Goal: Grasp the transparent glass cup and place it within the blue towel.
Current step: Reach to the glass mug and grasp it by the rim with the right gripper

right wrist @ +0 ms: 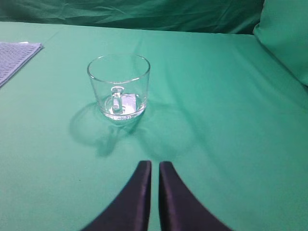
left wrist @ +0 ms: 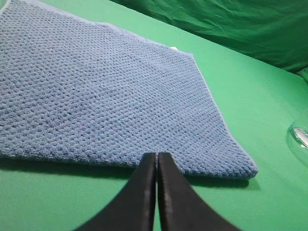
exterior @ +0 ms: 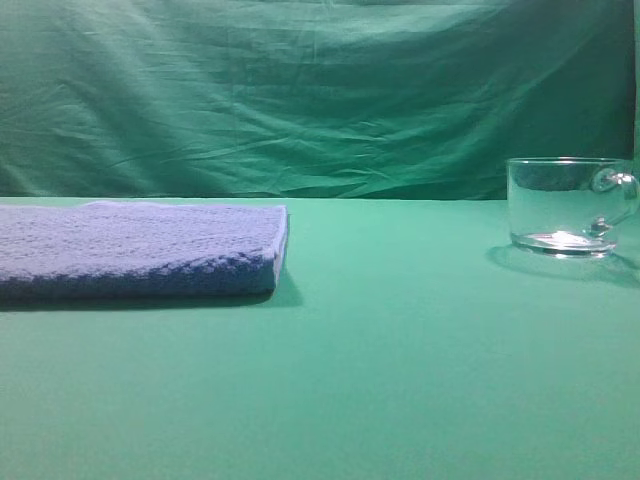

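Ahead of the right gripper [right wrist: 155,166], jaws nearly closed and empty, stands the transparent glass cup [right wrist: 119,86].

Green table [exterior: 400,380]: towel [exterior: 130,245], cup [exterior: 565,205]

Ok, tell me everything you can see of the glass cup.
The transparent glass cup is a short, wide mug of clear glass with straight sides, a thick base and a small looped handle. It stands upright and looks empty on the green table, casting a soft shadow. In the high view it sits at the far right, well apart from the blue towel on the left. In the right wrist view its handle faces the camera. Nothing touches it except the table; the right pincer is short of it.
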Robot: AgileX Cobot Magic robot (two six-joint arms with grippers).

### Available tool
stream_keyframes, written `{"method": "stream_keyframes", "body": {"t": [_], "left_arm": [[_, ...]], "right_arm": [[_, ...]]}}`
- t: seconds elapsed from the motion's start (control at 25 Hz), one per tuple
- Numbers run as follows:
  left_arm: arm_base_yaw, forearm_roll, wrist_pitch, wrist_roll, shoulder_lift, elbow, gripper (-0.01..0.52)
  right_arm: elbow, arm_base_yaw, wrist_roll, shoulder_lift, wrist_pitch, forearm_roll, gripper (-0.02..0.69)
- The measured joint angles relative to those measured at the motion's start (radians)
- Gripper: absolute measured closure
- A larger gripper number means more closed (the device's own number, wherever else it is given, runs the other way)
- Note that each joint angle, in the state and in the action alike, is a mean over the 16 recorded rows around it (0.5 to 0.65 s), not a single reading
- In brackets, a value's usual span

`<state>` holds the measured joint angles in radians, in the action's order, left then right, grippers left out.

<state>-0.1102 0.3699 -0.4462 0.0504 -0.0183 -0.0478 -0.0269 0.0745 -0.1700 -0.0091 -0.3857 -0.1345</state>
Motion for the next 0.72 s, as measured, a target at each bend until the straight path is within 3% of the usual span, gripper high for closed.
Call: {"method": "stream_keyframes", "body": {"t": [0.72], "left_arm": [[0.0,0.0,0.0,0.0,0.0,0.0,0.514]], "right_arm": [[0.0,0.0,0.001,0.0,0.0,0.0,0.616]]}}
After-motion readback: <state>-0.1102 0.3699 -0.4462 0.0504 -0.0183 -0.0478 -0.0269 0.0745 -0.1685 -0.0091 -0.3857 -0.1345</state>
